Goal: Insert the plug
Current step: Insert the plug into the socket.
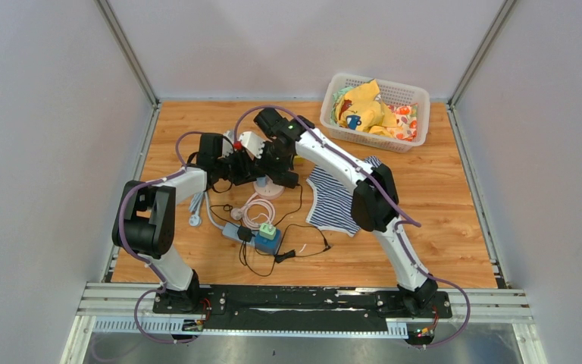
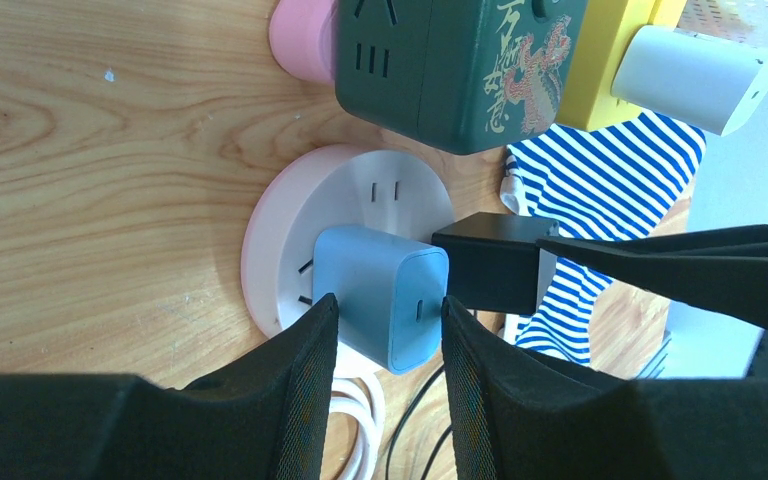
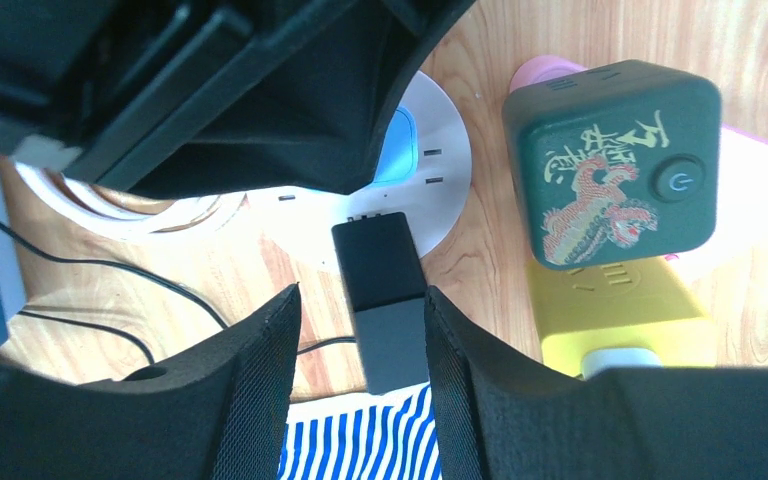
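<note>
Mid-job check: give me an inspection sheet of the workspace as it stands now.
Surface: wooden table, no spills seen.
Job's things: blue charger on the round socket; black plug at the socket's rim, insertion unclear.
Clutter: striped cloth, basket of clothes, green cube socket, yellow block, blue power strip.
Grippers: left gripper closed on the blue charger; right gripper straddles the black plug, grip unclear.
Cables: white coiled cable and black leads loose beside the socket.
Surroundings: grey walls; nothing else seen.

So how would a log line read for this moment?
left claw grips blue charger on round socket | right claw around black plug, grip unclear
</note>
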### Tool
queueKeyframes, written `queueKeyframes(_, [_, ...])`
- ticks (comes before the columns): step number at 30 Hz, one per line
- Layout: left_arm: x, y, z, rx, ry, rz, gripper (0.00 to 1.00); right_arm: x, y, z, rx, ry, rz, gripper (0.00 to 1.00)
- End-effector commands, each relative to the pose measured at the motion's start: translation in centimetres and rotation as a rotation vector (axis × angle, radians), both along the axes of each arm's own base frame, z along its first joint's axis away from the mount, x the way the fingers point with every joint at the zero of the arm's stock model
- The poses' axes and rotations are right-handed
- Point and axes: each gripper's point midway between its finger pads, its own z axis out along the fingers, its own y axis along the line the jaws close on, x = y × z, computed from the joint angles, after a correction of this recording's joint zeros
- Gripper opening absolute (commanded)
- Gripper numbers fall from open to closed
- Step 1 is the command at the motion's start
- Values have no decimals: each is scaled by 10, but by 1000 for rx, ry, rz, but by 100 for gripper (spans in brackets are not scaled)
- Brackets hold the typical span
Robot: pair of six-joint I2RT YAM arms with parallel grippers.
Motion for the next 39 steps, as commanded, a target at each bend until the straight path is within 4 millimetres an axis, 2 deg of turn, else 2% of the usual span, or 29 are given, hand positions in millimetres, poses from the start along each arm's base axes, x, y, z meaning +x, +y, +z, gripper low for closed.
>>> queueKeyframes(1, [-14, 0, -26, 42, 75, -15, 42, -4, -1, 34, 102, 10, -13, 50])
queueKeyframes(8, [-12, 1, -21, 40, 61, -10, 42, -14, 0, 58, 255, 93, -33, 50])
queueKeyframes(15, [-9, 1, -12, 40, 32, -12, 44, -11, -16, 65, 330, 112, -153, 45])
queueKeyframes(17, [-7, 1, -5, 43, 18, -8, 46, -12, -21, 65, 387, 129, -164, 49])
queueKeyframes(18, [-5, 1, -1, 45, 9, -8, 46, -12, -25, 65, 419, 128, -158, 55])
queueKeyframes(22, [3, 6, 18, 84, -38, -4, 49, -5, -42, 55, 489, 94, -177, 56])
queueKeyframes(26, [12, 12, 38, 128, -91, 8, 49, -7, -49, 43, 562, 107, -125, 58])
queueKeyframes(28, [15, 14, 48, 143, -112, 10, 49, -5, -56, 31, 568, 83, -94, 62])
queueKeyframes(32, [17, 13, 62, 140, -142, 3, 48, 8, -68, 14, 576, 85, -74, 60])
queueKeyframes(39, [10, -10, 73, 80, -173, -42, 43, 5, -60, -1, 595, 55, 62, 56])
